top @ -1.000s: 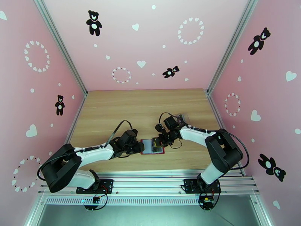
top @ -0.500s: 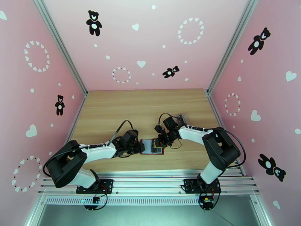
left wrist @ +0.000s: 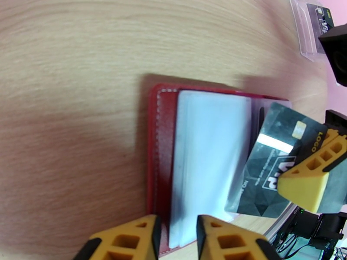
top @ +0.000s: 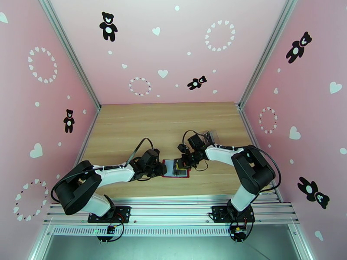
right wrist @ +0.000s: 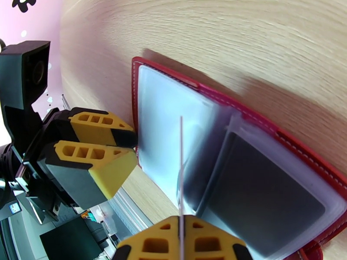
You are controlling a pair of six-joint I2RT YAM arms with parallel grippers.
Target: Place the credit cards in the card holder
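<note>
The dark-red card holder [top: 175,168] lies open on the wood, its clear pockets [left wrist: 208,148] facing up. My left gripper [left wrist: 175,232] is partly open at the holder's near-left edge; its yellow fingers [right wrist: 93,146] are apart at that edge in the right wrist view. My right gripper [right wrist: 181,241] is shut on a dark grey credit card [left wrist: 277,161]. The card stands tilted over the holder's middle with its lower corner behind a clear pocket flap. It appears edge-on as a thin line [right wrist: 181,165] in the right wrist view. The right-hand pocket [right wrist: 264,191] holds something dark.
A clear crinkly pouch [top: 210,136] with dark contents lies behind the right gripper, also at the top right corner [left wrist: 314,22] of the left wrist view. Bare wooden table [top: 165,122] stretches behind the holder. Pink walls close in three sides.
The right gripper with the card has edged slightly left over the holder. The left jaws have narrowed a little at the holder's edge. Both arms' elbows shifted slightly.
</note>
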